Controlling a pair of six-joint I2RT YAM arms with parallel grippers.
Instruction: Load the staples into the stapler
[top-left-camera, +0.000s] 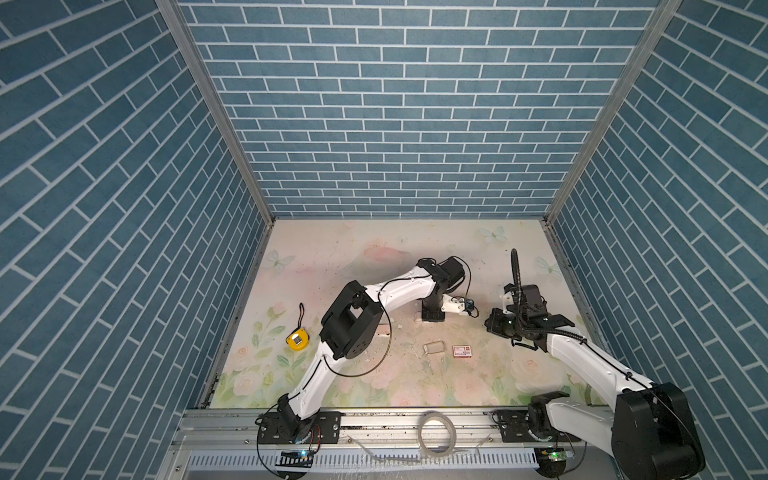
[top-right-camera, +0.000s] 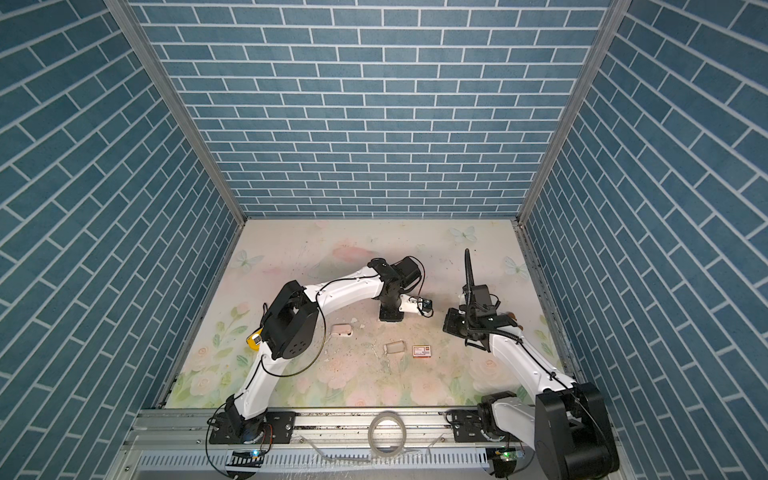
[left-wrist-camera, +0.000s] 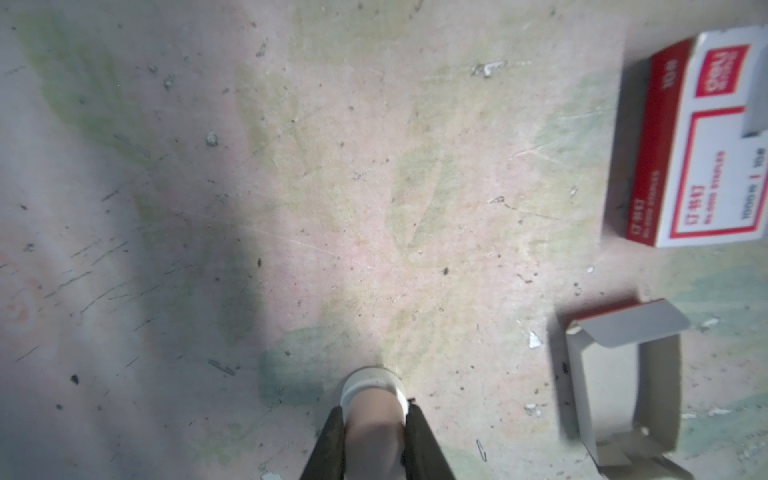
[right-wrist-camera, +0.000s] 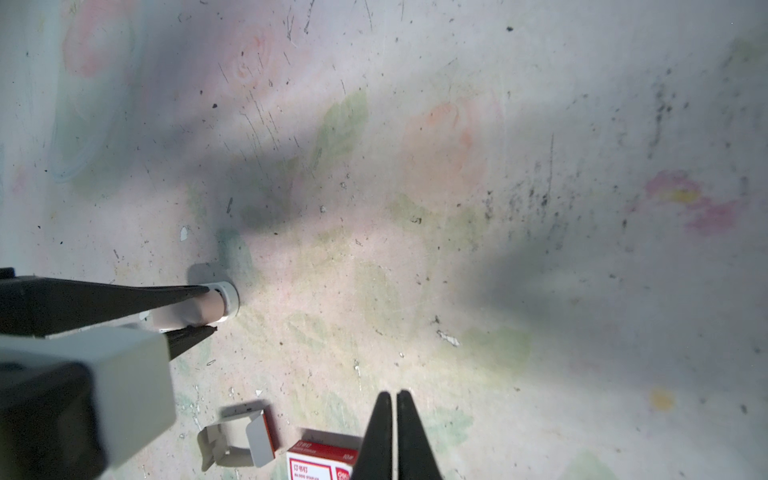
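The floral bench (top-left-camera: 374, 249) carries the items. The left tool (left-wrist-camera: 374, 407) is clamped on the pale pink stapler (left-wrist-camera: 370, 432), whose white end touches the bench. The right tool (right-wrist-camera: 394, 395) hangs above the bench, jaws together, nothing seen between them. The red-and-white box (top-left-camera: 462, 351) lies flat near the left tool; the staples cannot be made out.

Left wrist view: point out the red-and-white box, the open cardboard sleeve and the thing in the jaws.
red-and-white box (left-wrist-camera: 706, 166), left wrist view, printed top face.
open cardboard sleeve (left-wrist-camera: 636, 328), left wrist view, grey flap.
pale pink object (left-wrist-camera: 376, 419), left wrist view, body between the jaws.
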